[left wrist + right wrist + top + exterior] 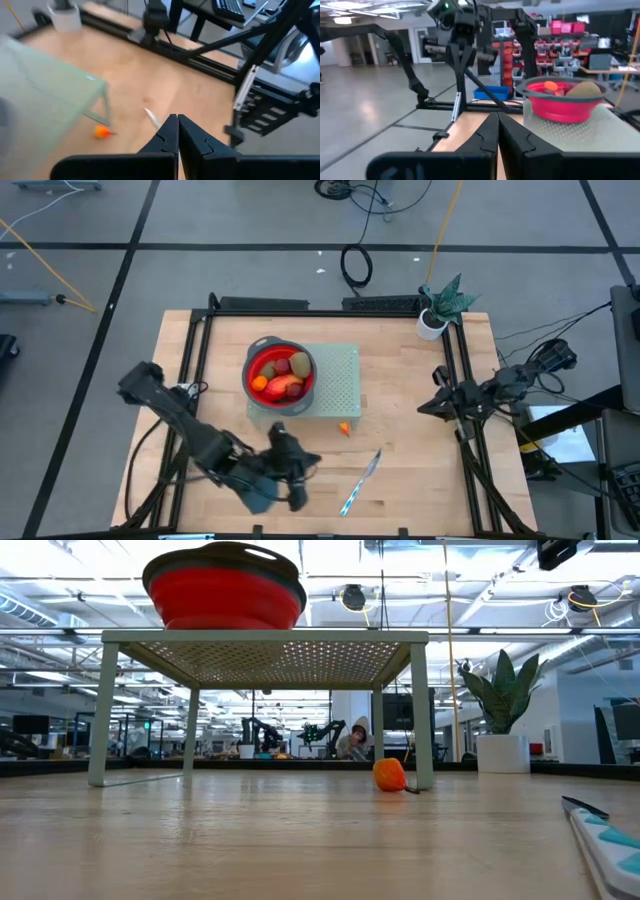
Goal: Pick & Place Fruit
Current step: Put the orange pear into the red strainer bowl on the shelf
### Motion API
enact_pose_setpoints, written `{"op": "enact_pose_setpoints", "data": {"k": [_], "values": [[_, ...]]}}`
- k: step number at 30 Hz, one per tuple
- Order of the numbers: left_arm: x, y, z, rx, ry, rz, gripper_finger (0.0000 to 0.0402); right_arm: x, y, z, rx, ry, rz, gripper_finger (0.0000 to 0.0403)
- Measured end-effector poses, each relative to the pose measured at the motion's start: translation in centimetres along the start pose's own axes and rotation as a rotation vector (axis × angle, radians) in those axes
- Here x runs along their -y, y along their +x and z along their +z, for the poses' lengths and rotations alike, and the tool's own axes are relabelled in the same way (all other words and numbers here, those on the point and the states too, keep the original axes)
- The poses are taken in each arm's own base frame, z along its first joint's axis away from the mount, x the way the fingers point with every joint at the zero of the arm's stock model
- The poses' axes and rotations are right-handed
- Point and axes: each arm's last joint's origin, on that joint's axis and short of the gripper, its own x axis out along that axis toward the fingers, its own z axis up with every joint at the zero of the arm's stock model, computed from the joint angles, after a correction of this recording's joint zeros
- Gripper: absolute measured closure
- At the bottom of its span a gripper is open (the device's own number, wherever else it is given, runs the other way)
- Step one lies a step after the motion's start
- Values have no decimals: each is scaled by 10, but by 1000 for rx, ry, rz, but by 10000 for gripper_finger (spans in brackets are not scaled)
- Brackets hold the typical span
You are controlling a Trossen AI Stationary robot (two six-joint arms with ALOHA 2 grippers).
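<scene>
- While most of the fruit point(281, 375) is sitting in the red bowl point(305, 390) on the green stand point(340, 385), one orange fruit point(345, 428) is lying beside its leg
- You're holding the left gripper point(290, 470) pressed together and empty near the knife point(362, 480)
- You're parking the right gripper point(430, 405), fingers together

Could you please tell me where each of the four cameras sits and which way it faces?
High: above the table, looking straight down; both arms show.
Low: at tabletop height, looking level across; no arm clearly shows.
Left wrist: on the left arm, looking past the shut left gripper at the orange fruit.
Right wrist: on the right arm, past the shut right gripper toward the red bowl.
All four share the green stand.
</scene>
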Motion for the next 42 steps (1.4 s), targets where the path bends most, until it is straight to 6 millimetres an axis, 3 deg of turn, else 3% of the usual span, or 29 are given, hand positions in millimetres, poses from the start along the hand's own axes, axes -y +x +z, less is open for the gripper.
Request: {"op": "enact_pose_setpoints", "data": {"k": [8,14,19,26,34,42], "values": [[39,55,-23,-76,-274,-1,401,-1,-9,3,28,-12,105,403],[55,84,-46,-137,-474,10,401,-2,-11,4,32,-10,179,403],[57,102,-69,-181,-611,56,401,-2,-11,0,-3,-17,182,403],[55,124,-94,-145,-677,138,401,-2,-11,-1,-19,-20,182,403],[46,148,-113,66,-619,266,401,-2,-11,-1,-21,-20,182,403],[36,174,-139,92,-542,339,401,-3,-11,-2,-24,-22,204,403]]}}
